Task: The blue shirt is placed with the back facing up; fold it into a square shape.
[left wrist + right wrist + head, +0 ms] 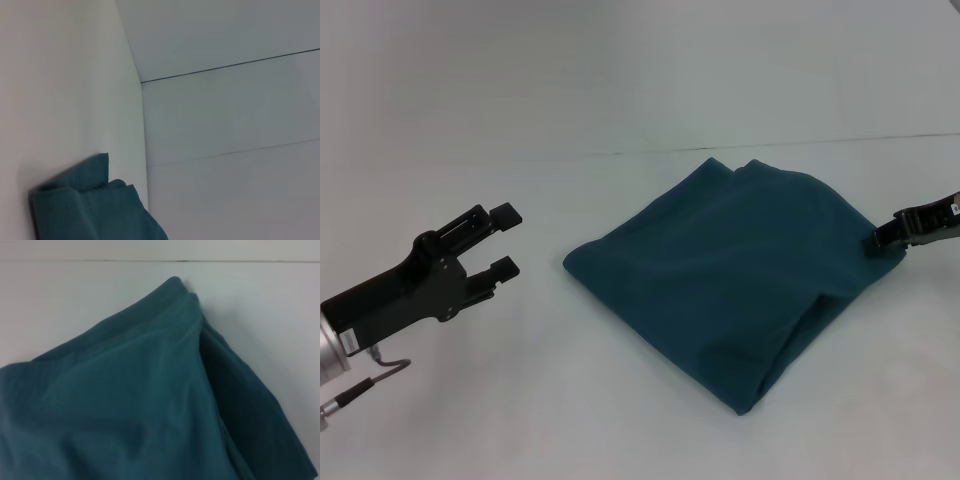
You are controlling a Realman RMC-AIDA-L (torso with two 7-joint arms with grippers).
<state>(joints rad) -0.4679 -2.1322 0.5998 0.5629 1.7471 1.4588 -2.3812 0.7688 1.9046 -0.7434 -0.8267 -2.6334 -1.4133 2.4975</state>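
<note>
Where it lies mid-worktop (620, 90), the blue shirt (730, 265) is a layered, rumpled, roughly square bundle. Left end effector (505, 240) hovers spread, well apart; right end effector (880, 240) touches its corner, grip impossible to tell.

A plain white table (470, 420) fills the frame; the blue shirt (730, 270), folded into a rough diamond, lies flat on it right of centre
</note>
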